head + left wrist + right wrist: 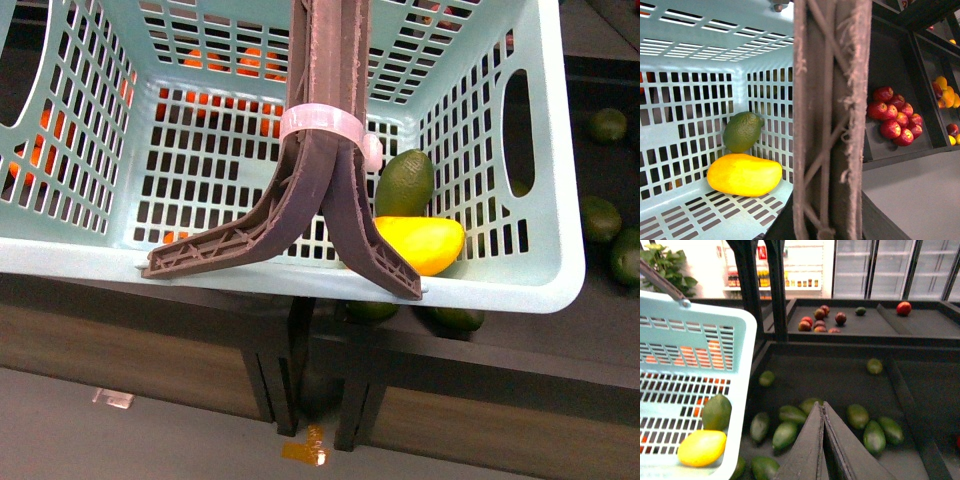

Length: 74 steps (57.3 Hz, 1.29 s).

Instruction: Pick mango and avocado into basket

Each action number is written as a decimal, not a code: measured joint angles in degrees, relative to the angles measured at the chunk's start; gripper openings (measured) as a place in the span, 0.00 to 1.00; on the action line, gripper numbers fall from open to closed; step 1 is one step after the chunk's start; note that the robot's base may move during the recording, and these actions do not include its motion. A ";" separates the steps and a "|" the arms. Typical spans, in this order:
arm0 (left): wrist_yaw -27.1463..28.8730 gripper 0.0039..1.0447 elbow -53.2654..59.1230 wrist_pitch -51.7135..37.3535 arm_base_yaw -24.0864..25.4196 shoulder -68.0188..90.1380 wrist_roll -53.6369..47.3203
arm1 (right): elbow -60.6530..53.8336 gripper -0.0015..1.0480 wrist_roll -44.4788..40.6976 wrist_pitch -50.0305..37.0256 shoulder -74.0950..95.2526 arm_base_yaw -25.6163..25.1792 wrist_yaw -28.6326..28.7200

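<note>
Handles (325, 60); mango (425, 240) seemingly touching avocado (405, 180)

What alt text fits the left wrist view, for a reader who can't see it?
A yellow mango lies in a corner of the turquoise basket with a dark green avocado resting against it. A brown handle crosses the foreground; red fruit sits in a dark bin beyond.

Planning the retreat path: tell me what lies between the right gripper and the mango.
Right wrist view: between right gripper and mango lie green fruits in the bin, then the basket wall.
</note>
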<state>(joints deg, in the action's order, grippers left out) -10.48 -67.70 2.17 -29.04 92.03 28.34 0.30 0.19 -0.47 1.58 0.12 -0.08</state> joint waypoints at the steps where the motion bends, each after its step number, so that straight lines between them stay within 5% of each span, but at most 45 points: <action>1: 0.02 0.06 0.00 0.00 0.00 0.00 0.00 | 0.00 0.02 0.00 0.09 -0.74 0.00 0.02; 27: 0.00 0.06 0.00 0.00 0.00 0.02 0.02 | 0.00 0.02 0.00 0.44 -1.33 0.00 0.00; 57: 0.00 0.06 0.00 0.00 -0.15 0.04 0.00 | 0.00 0.92 -0.07 0.46 -1.31 0.02 -0.20; 74: -1.36 0.06 0.02 0.04 -0.72 0.17 0.57 | 0.02 0.93 -0.07 0.52 -1.33 0.00 -0.02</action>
<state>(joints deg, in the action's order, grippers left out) -11.84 -67.68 2.22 -29.76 92.20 28.91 0.32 0.12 0.05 0.25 0.12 -0.10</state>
